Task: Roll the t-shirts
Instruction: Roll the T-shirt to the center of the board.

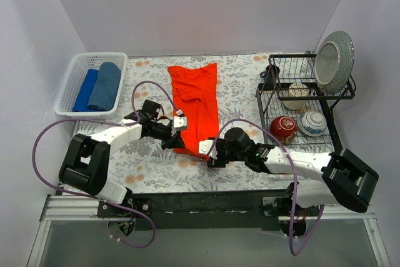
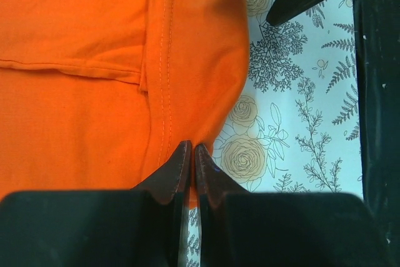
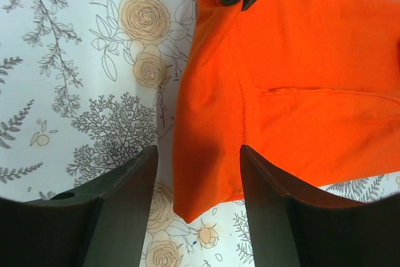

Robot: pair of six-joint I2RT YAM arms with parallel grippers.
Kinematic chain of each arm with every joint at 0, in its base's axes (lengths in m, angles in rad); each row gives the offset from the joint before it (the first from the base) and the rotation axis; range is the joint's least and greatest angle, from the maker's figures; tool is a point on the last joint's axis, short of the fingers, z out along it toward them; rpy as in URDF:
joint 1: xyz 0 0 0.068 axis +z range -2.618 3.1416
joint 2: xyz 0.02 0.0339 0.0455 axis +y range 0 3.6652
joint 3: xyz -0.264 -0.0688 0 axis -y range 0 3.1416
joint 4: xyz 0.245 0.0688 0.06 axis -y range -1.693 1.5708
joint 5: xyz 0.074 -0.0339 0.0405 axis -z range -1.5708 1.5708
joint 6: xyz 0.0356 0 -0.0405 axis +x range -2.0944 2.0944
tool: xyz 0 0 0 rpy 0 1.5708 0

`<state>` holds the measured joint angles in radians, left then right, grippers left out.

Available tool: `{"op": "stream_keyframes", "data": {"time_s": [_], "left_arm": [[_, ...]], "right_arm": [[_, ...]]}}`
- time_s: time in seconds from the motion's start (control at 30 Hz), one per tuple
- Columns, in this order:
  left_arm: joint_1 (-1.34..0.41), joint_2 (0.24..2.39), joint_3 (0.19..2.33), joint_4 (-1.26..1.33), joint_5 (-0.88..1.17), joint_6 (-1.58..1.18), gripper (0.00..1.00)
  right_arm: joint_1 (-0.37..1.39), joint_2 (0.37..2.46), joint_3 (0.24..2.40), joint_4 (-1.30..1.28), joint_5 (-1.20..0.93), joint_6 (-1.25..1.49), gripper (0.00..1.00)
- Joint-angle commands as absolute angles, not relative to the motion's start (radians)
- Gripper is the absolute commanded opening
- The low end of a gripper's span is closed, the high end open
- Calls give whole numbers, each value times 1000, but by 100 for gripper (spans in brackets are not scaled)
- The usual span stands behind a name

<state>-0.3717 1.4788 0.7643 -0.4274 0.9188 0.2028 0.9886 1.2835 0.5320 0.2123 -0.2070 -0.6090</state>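
The orange-red t-shirt lies folded into a long strip on the floral tablecloth, its hem end towards me. My left gripper is at the hem's left corner. In the left wrist view its jaws are shut on the shirt's edge. My right gripper is at the hem's right corner. In the right wrist view it is open and straddles the shirt's corner without gripping it. A royal blue t-shirt and a teal-blue t-shirt lie rolled in the white basket.
A black dish rack stands at the right with a glossy dark-red bowl, white bowls and a grey plate. The white basket stands at the far left. Purple cables loop beside both arms.
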Motion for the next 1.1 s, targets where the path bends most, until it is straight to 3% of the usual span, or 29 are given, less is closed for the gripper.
{"op": "stream_keyframes", "data": {"time_s": [0.0, 0.23, 0.3, 0.33, 0.37, 0.47, 0.6, 0.9, 1.03, 1.07], "left_arm": [[-345, 1486, 815, -466, 997, 227, 0], [-324, 1489, 815, -466, 1015, 230, 0], [-318, 1486, 813, -474, 1014, 232, 0], [-316, 1480, 802, -471, 1011, 233, 8], [-314, 1453, 790, -459, 999, 233, 21], [-316, 1352, 656, -346, 971, 264, 41], [-330, 1119, 438, -86, 911, 252, 61], [-390, 1190, 416, 24, 844, 196, 64], [-393, 1253, 440, 29, 847, 196, 56], [-394, 1281, 446, 28, 851, 187, 50]], "right_arm": [[992, 1325, 520, 324, -153, -615, 64], [994, 1454, 535, 419, -94, -655, 63], [992, 1485, 540, 451, -58, -666, 44], [988, 1505, 546, 446, -60, -670, 33], [983, 1509, 564, 437, -61, -667, 18], [951, 1520, 610, 359, -100, -611, 4], [928, 1519, 632, 290, -169, -592, 1], [930, 1513, 634, 267, -193, -591, 1], [930, 1512, 630, 268, -196, -588, 1], [930, 1513, 630, 270, -198, -586, 1]]}}
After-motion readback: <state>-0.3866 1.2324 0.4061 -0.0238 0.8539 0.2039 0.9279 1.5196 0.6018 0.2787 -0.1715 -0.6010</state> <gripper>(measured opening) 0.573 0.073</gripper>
